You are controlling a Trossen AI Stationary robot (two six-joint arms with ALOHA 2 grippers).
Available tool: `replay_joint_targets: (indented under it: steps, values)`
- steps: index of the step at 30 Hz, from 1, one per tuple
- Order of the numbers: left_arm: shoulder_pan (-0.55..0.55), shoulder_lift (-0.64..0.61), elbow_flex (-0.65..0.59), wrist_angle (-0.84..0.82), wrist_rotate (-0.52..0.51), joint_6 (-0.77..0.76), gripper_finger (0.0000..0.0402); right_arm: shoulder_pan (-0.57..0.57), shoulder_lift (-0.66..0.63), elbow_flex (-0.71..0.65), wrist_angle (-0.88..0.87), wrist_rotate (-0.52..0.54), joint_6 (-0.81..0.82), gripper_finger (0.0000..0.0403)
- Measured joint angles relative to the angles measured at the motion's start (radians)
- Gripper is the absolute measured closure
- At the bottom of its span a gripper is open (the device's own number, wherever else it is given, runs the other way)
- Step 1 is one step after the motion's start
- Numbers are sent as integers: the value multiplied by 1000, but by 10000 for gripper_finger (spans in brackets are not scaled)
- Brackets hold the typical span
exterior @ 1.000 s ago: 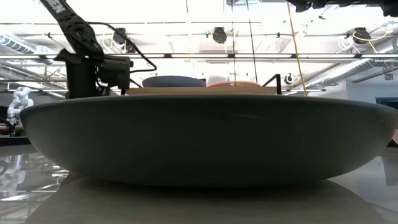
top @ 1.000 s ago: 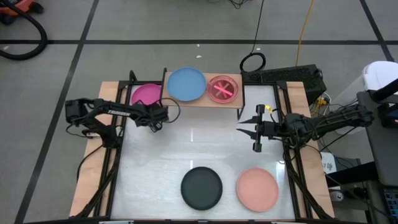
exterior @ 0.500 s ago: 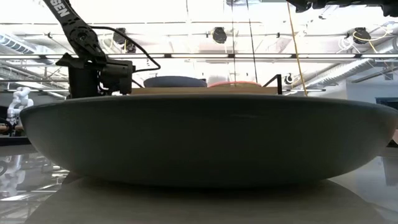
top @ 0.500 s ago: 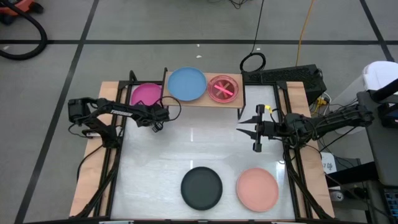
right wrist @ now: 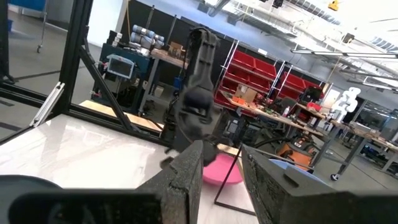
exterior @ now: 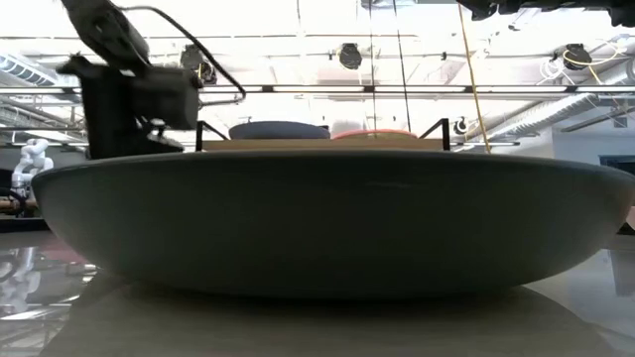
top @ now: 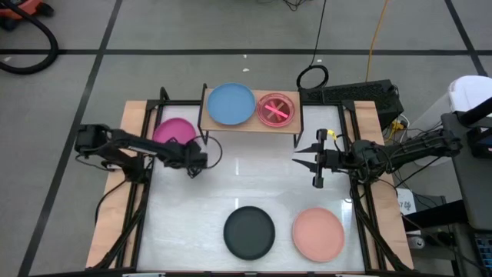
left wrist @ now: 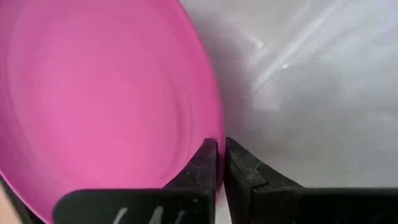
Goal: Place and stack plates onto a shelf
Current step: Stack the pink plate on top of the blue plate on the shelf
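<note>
The high camera is looking straight down on the whole bench (top: 192, 196). The low one is sitting at bench height, pressed against the black plate (exterior: 327, 228). The left wrist camera is peering closely at the magenta plate (left wrist: 93, 93), which the right wrist camera is also seeing, from farther off.

The shelf (top: 250, 123) stands at the far edge of the table (top: 231, 185). Two plates rest on it side by side: one (top: 231, 104) at left, one (top: 276, 109) at right. Another plate (top: 174, 131) is just left of the shelf. Two plates lie at the near edge: one (top: 249, 232) left of the other (top: 318, 234).
</note>
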Motion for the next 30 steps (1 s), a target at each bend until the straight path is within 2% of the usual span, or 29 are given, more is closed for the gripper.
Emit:
replay_joint_targets:
  steps: [4, 8, 12, 18, 24, 26, 30]
  values:
    - [-145, -78, 19, -1, 18, -131, 391, 0, 0, 0, 1, 0, 9, 310]
    - [-286, -156, 104, 16, 13, -196, 391, 0, 0, 0, 2, 0, 13, 310]
    - [-393, -194, 234, 31, -73, -183, 391, 0, 0, 1, 11, 0, 19, 310]
    - [-464, -189, 413, 25, -143, -64, 391, 0, 0, 1, 15, 0, 23, 310]
    - [-466, -188, 518, 12, -239, 52, 391, 0, 0, 1, 13, 0, 26, 310]
    - [-454, -187, 548, 16, -286, 135, 391, 0, 0, 1, 14, 0, 25, 310]
    - [-396, -189, 599, 95, -358, 402, 391, 0, 0, 1, 15, 0, 21, 310]
